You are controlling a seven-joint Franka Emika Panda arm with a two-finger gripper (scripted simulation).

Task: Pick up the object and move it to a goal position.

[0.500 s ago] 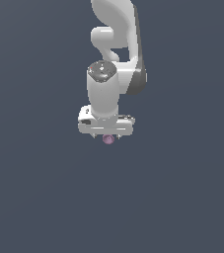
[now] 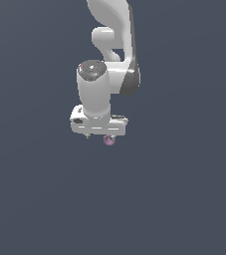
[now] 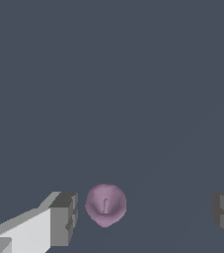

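A plain slate-grey ground fills the exterior view; there we see the ball [image 2: 109, 140] just under the white gripper [image 2: 100, 135], peeking out below its body. In the wrist view the ball [image 3: 105, 205] sits between the fingers [image 3: 64, 218], nearer one, and they stand spread and clear of it. We judge it light, matt, apt to roll; take it across its middle.
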